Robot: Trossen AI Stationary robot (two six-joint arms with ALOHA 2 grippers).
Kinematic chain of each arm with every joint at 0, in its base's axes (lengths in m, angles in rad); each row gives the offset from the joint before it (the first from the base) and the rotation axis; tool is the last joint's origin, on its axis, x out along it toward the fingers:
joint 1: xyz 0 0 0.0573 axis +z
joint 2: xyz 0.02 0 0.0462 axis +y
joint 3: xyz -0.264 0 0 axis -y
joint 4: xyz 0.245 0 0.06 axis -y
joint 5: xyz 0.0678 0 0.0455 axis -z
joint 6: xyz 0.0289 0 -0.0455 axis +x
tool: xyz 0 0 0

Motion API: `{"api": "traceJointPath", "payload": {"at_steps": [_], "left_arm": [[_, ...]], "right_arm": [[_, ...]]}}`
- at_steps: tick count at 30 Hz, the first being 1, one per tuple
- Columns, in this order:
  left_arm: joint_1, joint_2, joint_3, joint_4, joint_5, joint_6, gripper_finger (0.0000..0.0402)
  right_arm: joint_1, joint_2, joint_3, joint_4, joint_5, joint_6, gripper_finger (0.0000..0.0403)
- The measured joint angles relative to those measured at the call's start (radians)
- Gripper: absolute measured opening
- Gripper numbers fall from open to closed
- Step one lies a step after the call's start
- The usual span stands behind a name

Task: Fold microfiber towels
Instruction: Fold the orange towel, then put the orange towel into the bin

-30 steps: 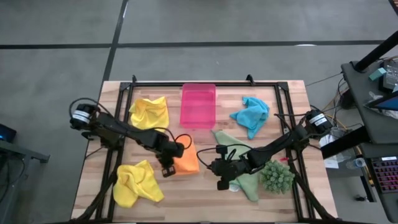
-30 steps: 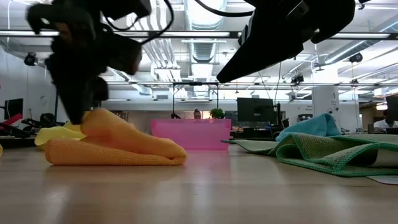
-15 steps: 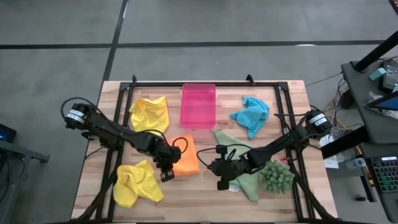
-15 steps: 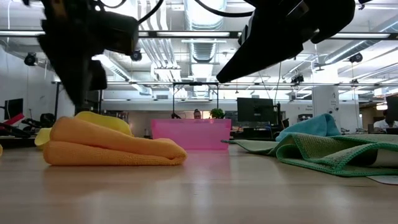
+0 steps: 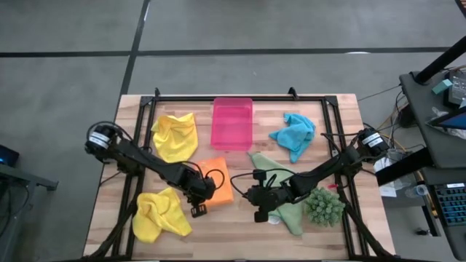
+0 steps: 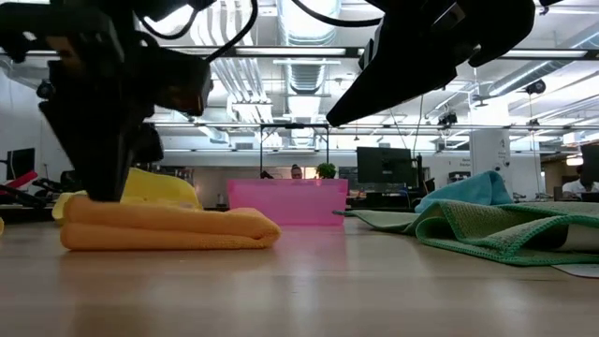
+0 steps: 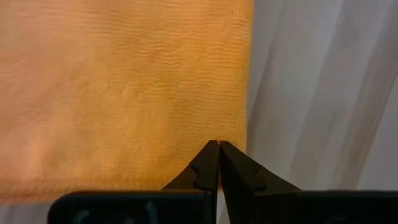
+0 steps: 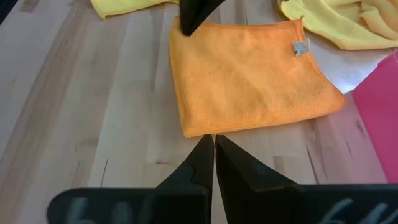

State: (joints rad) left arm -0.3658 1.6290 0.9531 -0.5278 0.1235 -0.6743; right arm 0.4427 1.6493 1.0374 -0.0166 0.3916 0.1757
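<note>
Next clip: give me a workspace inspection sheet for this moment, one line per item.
Surface: wooden table, black frame rails.
Job's things: orange towel folded flat; two yellow towels, turquoise towel and green towel crumpled.
Clutter: pink tray; spiky plant.
Hands: left hand shut, pressing on the orange towel's edge; right hand shut, above the table beside the green towel.
Cables: black loops on both arms.
Surroundings: desk with equipment to the right; office behind.
</note>
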Motion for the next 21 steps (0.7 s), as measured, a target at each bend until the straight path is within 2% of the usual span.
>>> {"api": "traceJointPath", "payload": {"at_steps": [9, 15, 21], "left_arm": [[-0.009, 0.018, 0.011, 0.004, 0.003, -0.001, 0.0000], [-0.010, -0.044, 0.029, 0.001, 0.003, 0.000, 0.0000], [-0.056, -0.121, 0.023, -0.010, 0.002, 0.000, 0.0000]], "right_arm": [[0.000, 0.000, -0.004, 0.000, 0.001, 0.010, 0.0009], [-0.001, 0.000, -0.006, -0.001, 0.001, 0.019, 0.0009], [-0.002, 0.000, -0.006, 0.000, 0.001, 0.059, 0.0009]]}}
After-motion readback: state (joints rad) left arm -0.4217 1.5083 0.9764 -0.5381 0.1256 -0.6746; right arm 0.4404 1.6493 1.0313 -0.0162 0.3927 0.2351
